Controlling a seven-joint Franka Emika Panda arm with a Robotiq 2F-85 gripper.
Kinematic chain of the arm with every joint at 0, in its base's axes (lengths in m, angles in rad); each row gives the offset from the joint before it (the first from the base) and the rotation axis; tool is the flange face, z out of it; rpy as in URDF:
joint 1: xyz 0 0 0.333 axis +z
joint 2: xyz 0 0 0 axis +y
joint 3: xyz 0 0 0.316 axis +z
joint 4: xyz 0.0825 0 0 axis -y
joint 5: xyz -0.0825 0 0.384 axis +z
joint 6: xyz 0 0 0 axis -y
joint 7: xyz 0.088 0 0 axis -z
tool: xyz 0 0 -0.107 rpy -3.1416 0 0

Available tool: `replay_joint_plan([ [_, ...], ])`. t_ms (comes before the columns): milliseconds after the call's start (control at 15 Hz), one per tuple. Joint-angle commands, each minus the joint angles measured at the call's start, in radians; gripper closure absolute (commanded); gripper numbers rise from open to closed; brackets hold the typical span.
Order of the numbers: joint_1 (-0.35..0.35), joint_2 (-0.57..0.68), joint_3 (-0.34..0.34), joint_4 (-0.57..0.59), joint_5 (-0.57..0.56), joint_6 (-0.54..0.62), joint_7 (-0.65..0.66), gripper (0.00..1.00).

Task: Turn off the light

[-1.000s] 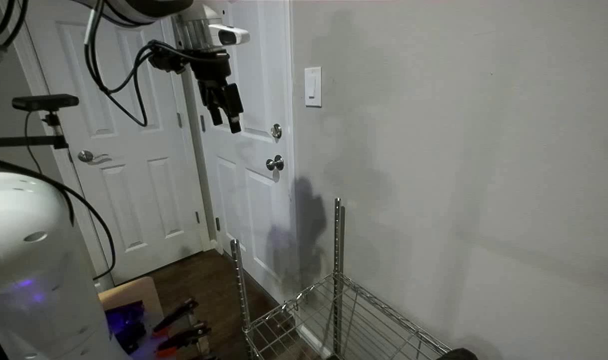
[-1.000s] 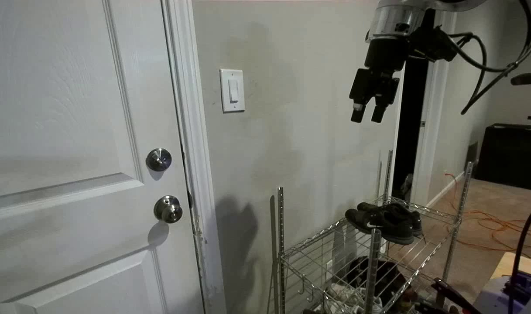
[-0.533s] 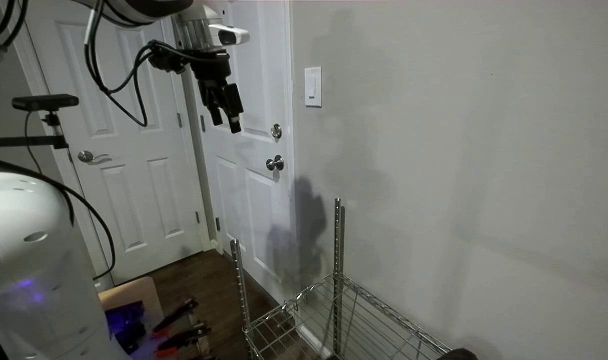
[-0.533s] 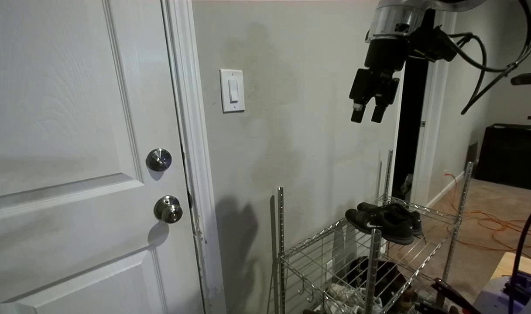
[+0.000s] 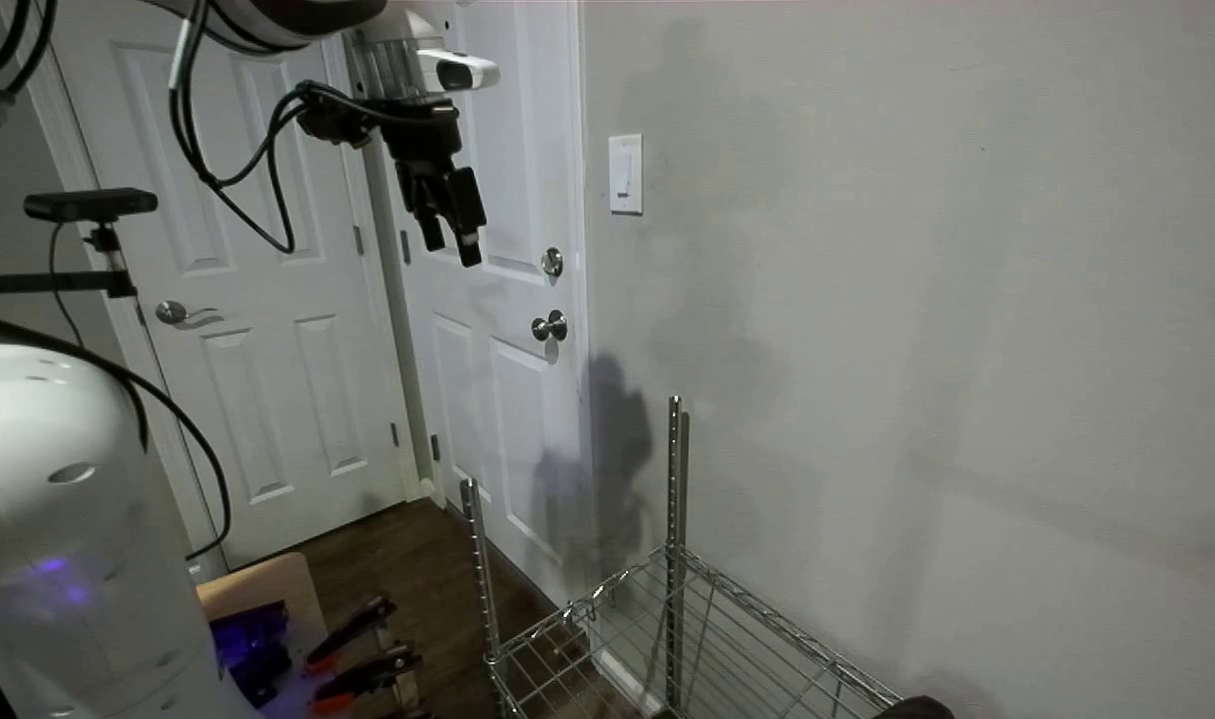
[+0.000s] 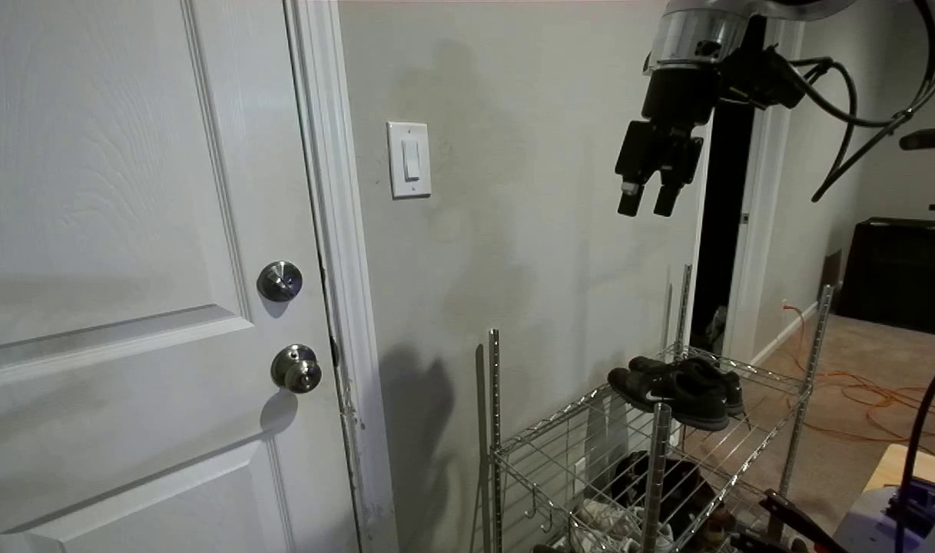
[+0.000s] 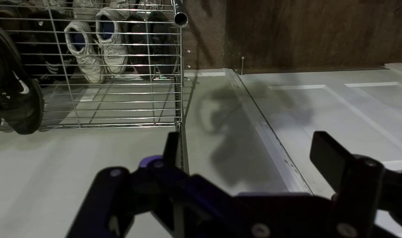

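White switch plate (image 6: 409, 160); black tool (image 6: 648, 203); grey wall (image 5: 916, 300).

The arm (image 5: 307, 18) comes in from the top of both exterior views, and its white lower body (image 5: 68, 519) stands at the left edge in an exterior view. Below the silver wrist (image 5: 385, 68), the gripper (image 6: 648, 207) hangs pointing down, tilted slightly off upright. Its two black fingers (image 6: 666, 201) are spread, with a visible gap between the tips in both exterior views. In the wrist view they stand widely spaced, one left of centre and one towards the right, tips about level, above the gripper's dark, partly blurred frame (image 7: 286, 211).
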Motion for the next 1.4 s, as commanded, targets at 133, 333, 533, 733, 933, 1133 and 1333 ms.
replay_joint_plan([
  [133, -0.009, 0.039, 0.023, 0.014, 0.0, 0.063, 0.002, 0.0],
  [333, 0.0, 0.133, 0.049, 0.057, -0.001, 0.182, -0.002, 0.0],
  [533, 0.001, 0.244, 0.086, 0.126, -0.025, 0.302, 0.004, 0.0],
  [733, -0.002, 0.349, 0.121, 0.207, -0.066, 0.445, 0.024, 0.0],
  [933, -0.003, 0.434, 0.141, 0.275, -0.107, 0.534, 0.037, 0.0],
  [1133, -0.002, 0.491, 0.147, 0.319, -0.151, 0.6, 0.055, 0.0],
  [1333, 0.016, 0.486, 0.126, 0.314, -0.144, 0.586, 0.032, 0.0],
])
